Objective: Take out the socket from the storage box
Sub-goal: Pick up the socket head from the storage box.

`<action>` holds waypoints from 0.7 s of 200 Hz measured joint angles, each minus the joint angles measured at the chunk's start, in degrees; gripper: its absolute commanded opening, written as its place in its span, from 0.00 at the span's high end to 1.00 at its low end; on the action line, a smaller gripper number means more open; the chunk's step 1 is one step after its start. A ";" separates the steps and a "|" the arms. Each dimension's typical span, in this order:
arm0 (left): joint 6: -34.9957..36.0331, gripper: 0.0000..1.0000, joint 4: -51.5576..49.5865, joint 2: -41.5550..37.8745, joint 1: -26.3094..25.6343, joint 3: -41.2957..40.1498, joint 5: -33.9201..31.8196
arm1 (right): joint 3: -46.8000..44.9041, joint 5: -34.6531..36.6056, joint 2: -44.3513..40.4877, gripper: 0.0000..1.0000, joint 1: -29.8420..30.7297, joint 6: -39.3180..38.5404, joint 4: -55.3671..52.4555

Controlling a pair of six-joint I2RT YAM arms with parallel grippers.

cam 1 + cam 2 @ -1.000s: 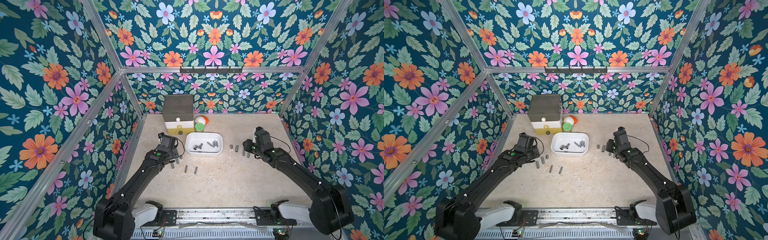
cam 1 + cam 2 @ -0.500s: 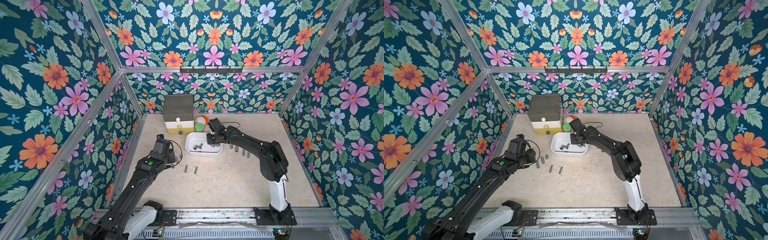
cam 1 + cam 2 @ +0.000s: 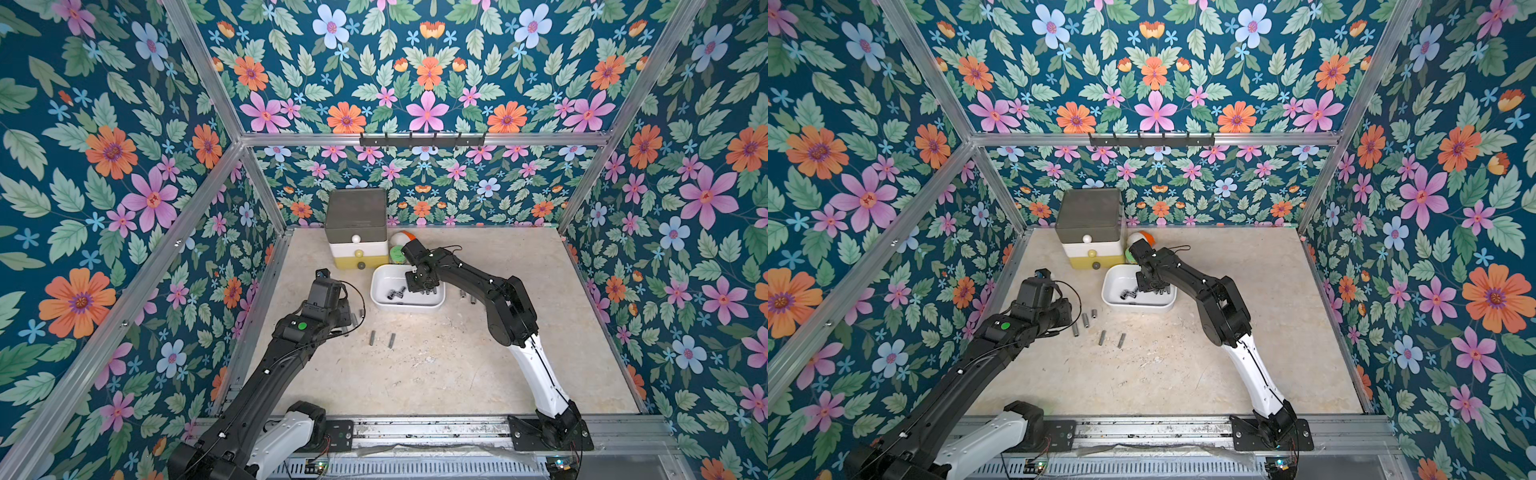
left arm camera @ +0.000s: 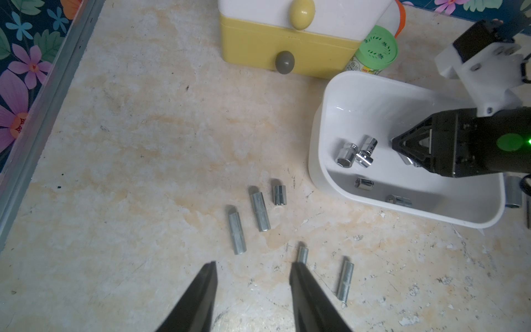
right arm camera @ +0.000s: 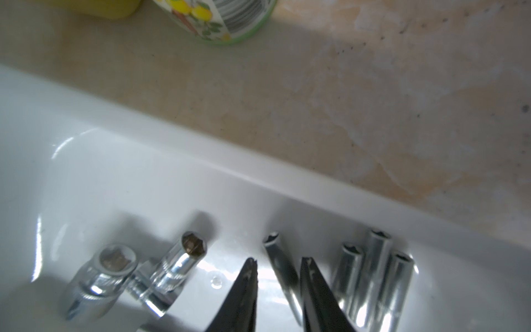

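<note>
Floral-walled cell, beige tabletop (image 3: 457,365), white storage box (image 3: 405,305) toward 12 o'clock, right gripper (image 5: 278,260) inside it, jaws narrowly parted astride a slim socket (image 5: 283,273), not clamped, left gripper (image 4: 253,264) at the box's 8 o'clock, jaws apart, empty, near loose sockets (image 4: 260,211).

Around our black right gripper (image 5: 279,260) we see the white storage box (image 3: 409,306) and its chrome sockets (image 4: 349,155). Beyond it stand a drawer tower (image 3: 356,232) banded grey, white and yellow, and a green-lidded can (image 4: 379,49) printed with lemons. Ahead of our black left gripper (image 4: 253,264), dull grey sockets (image 4: 260,211) dot a mottled beige tabletop (image 3: 457,365). The teal walls (image 3: 104,166) carry orange, pink and blue flowers.
</note>
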 measured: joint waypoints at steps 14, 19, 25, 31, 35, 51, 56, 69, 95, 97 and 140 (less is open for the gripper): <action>0.02 0.52 0.00 0.13 0.00 0.00 -0.02 | -0.31 0.35 0.44 0.70 0.02 -0.04 -0.28; 0.07 0.52 0.00 0.13 0.00 -0.02 -0.02 | -0.55 0.37 0.44 0.71 0.02 -0.20 -0.07; 0.22 0.52 0.00 0.11 0.00 -0.02 -0.02 | -0.83 0.44 0.44 0.71 0.04 -0.20 0.17; 0.24 0.52 0.02 0.11 0.00 -0.02 -0.02 | -1.05 0.57 0.44 0.72 0.04 -0.20 0.39; 0.24 0.52 0.02 0.11 0.00 -0.02 -0.02 | -1.14 0.66 0.46 0.73 0.04 -0.22 0.50; 0.24 0.52 0.02 0.11 0.00 -0.02 -0.02 | -1.01 1.79 0.85 0.78 0.17 -0.22 0.85; 0.24 0.52 0.02 0.13 0.00 -0.02 -0.02 | -0.83 2.03 1.01 0.80 0.20 -0.22 0.90; 0.24 0.52 0.02 0.13 0.00 -0.02 -0.02 | -0.42 2.32 1.27 0.84 0.15 -0.20 1.01; 0.24 0.52 0.02 0.17 0.00 -0.09 -0.07 | 0.98 2.10 1.40 0.90 0.09 0.46 -0.07; 0.24 0.52 0.00 0.17 0.00 -0.09 -0.07 | 1.11 2.05 1.40 0.90 0.09 0.57 -0.20; 0.22 0.52 0.00 0.17 0.00 -0.09 -0.50 | 4.63 -1.95 -0.31 0.94 0.00 4.92 -2.43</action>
